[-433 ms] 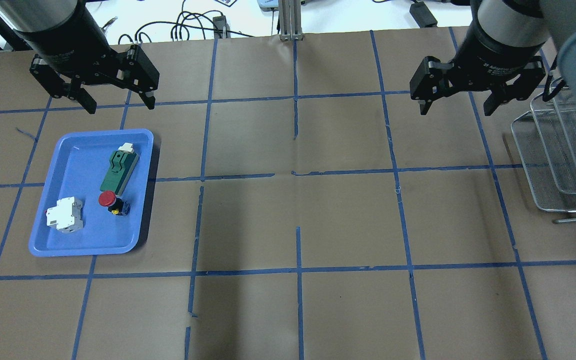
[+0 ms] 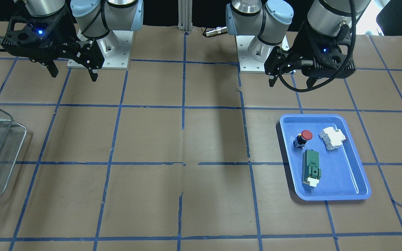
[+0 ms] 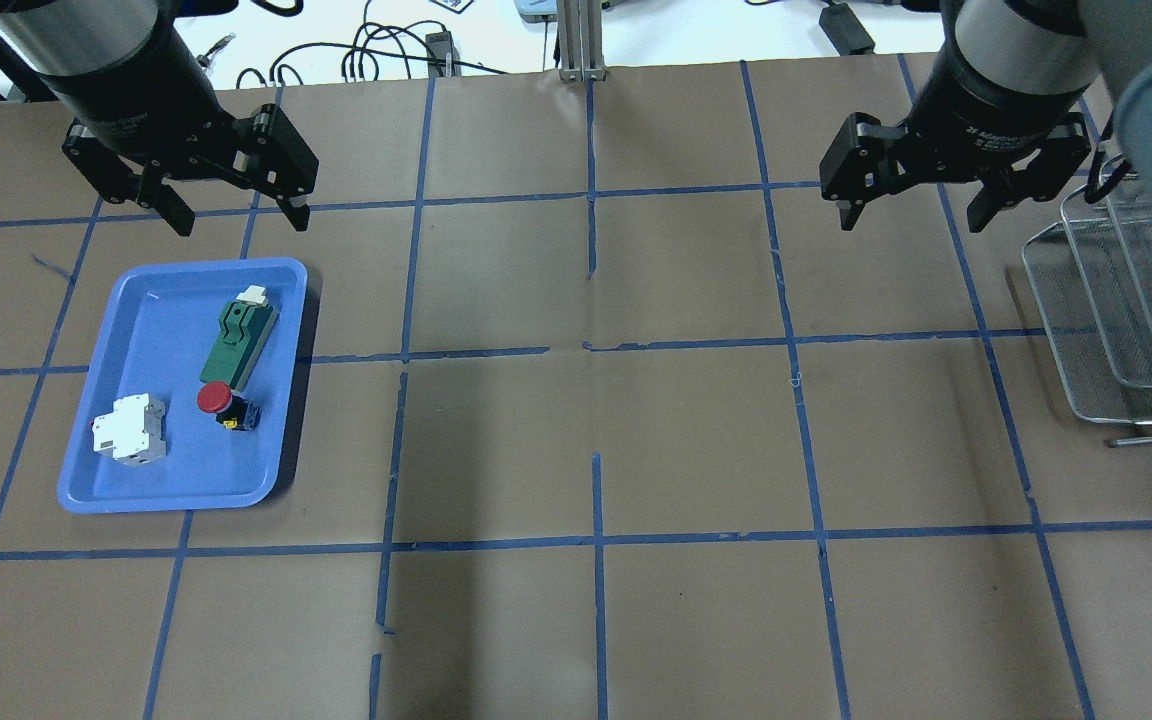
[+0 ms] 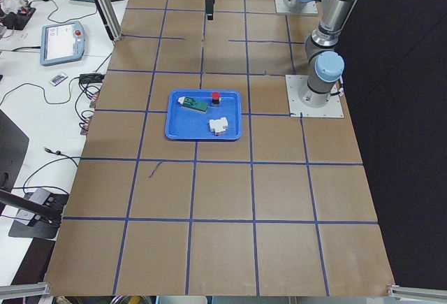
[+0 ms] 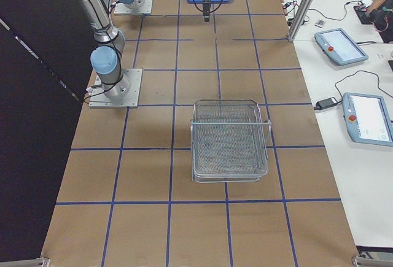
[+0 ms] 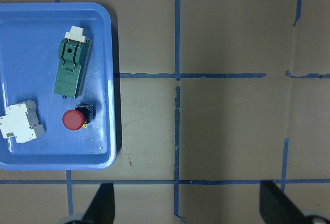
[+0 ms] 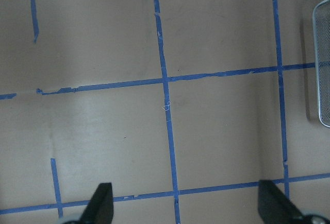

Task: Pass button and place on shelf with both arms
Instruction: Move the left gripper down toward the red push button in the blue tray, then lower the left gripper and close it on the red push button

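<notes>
Hanging empty, the left claw (image 3: 239, 222) and right claw (image 3: 910, 222) are gaping apart. Reaching down is likely risking bumping the green block (image 3: 238, 340) just beside the push-button (image 3: 214, 398).

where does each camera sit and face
Front-facing: across table, facing bases; left gripper at right.
Overhead: behind robot, looking down; right gripper at right.
Exterior left: table end by tray; left arm near.
Exterior right: table end by shelf; right arm near.
Left wrist: down on button; fingertips.
Right wrist: down on table; fingertips.
Front-facing, overhead share tray, shelf.
</notes>
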You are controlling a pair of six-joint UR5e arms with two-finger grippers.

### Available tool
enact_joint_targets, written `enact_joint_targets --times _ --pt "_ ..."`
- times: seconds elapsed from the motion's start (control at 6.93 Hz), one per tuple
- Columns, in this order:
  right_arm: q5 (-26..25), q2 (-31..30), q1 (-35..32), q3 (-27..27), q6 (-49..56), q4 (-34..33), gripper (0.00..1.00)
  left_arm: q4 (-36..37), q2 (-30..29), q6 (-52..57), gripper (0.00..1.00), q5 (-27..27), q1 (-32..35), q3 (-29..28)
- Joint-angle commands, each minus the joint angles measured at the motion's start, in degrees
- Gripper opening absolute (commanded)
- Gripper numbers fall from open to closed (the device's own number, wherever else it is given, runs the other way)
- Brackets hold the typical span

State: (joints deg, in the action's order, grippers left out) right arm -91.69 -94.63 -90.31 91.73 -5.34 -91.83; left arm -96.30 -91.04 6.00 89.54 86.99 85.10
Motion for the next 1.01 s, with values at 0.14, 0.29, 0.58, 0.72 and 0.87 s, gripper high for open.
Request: enact_joint_targets --times 0.14,0.29,0.58,0.72,0.87 --pt "-0.07 -0.02 0.05 -0.06 0.07 0.08 1.0 9.3 -2.12 17.75 1.0 -0.16 -12.44 12.15" --pt "-0.07 -0.02 0.05 0.03 0.07 0.08 1.0 16.86 -2.91 21.47 1.0 -0.16 -14.37 17.07" --pt "-0.07 -0.02 0.05 0.03 0.07 0.08 1.0 29.71 -7.21 24.48 1.0 -0.77 -19.65 26.65" --pt "-0.07 -0.11 0.05 0.03 0.07 0.08 1.0 35.6 -8.1 24.23 1.0 -0.95 -19.75 31.4" --pt "0.02 -0.03 0.05 0.03 0.07 0.16 1.0 40.1 -8.63 22.49 1.0 -0.6 -19.76 34.66"
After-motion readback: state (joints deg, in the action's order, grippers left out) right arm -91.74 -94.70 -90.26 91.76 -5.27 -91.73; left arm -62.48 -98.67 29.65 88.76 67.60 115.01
